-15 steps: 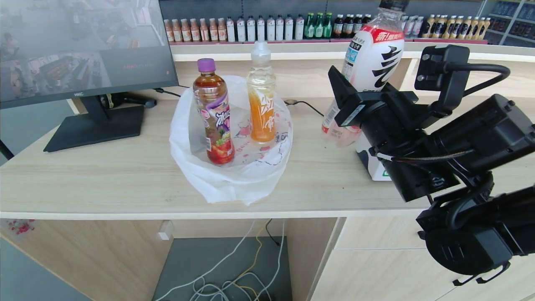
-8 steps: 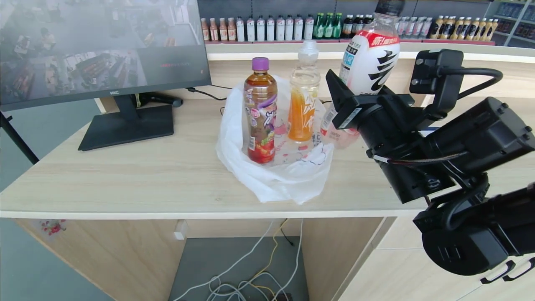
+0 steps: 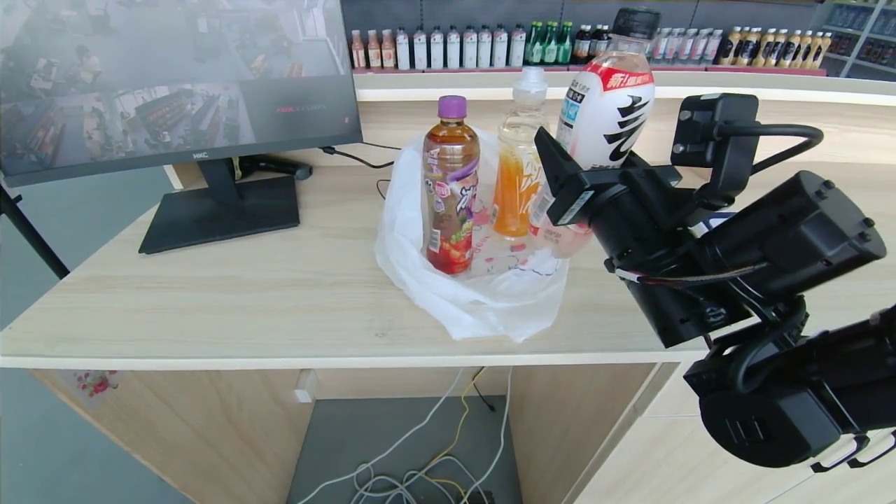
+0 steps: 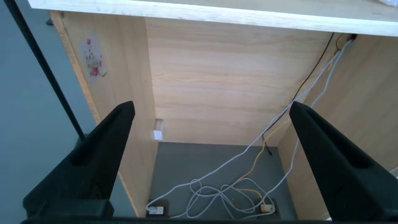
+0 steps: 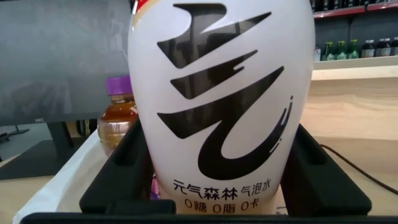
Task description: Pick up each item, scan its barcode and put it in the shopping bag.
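My left claw (image 4: pixel 210 112) hung released, its jaws spread wide, below the edge of the surface (image 3: pixel 245 294). It faced the open cabinet bay, where loose cables (image 4: pixel 230 193) lay on the grey floor.

On the pale wooden surface a monitor (image 3: pixel 175 77) stood at the far left on its black foot. Right of it sat the white bag (image 3: pixel 476 301), its rim slumped open. Two bottles stood upright inside, a purple-capped bottle (image 3: pixel 451 189) nearer me and an orange bottle (image 3: pixel 516 175) just behind it.

My right claw (image 3: pixel 595 185) was clenched on the white bottle (image 3: pixel 609 112), which was nearly upright with its black cap on top. Its base was at the bag's right rim, and I could not tell whether it touched.

Across the back of the room a shelf (image 3: pixel 560 68) carried a long row of drinks.
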Robot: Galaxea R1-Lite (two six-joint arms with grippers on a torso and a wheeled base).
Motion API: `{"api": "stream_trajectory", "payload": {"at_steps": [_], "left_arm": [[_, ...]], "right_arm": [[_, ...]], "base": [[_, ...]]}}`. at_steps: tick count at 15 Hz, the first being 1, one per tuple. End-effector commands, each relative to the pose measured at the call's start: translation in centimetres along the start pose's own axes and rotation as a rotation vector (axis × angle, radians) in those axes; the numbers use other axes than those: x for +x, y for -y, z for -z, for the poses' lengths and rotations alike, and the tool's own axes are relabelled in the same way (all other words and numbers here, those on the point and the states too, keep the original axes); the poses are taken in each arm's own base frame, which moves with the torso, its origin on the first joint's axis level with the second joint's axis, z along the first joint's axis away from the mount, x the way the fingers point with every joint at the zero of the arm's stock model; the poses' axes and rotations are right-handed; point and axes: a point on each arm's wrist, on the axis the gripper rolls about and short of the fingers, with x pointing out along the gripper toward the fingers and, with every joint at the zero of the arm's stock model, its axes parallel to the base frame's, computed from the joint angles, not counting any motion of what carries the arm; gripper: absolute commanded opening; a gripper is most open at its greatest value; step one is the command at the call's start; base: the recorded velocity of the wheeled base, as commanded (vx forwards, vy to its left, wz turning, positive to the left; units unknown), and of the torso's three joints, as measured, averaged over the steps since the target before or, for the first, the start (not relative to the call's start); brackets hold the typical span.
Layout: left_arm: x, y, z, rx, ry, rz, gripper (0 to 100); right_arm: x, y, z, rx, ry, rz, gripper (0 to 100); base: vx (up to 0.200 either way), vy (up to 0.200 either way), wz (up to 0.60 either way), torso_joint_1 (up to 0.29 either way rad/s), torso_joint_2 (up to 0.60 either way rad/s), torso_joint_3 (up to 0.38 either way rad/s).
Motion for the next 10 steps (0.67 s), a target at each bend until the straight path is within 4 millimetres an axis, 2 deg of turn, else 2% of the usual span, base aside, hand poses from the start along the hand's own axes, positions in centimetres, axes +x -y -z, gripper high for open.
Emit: {"api": "stream_trajectory", "payload": {"at_steps": [1, 10], "left_arm": [[0.0, 0.0, 0.0, 0.000, 0.000, 0.000, 100], [0.0, 0.0, 0.0, 0.000, 0.000, 0.000, 100]], "right_arm": [[0.3, -0.1, 0.7, -0.003, -0.007, -0.001, 0], [2.5, -1.7, 4.6, 0.041, -0.015, -0.014, 0]], "base": [[0.000, 0.000, 0.00, 0.000, 0.00, 0.000], [0.000, 0.000, 0.00, 0.000, 0.00, 0.000]]}}
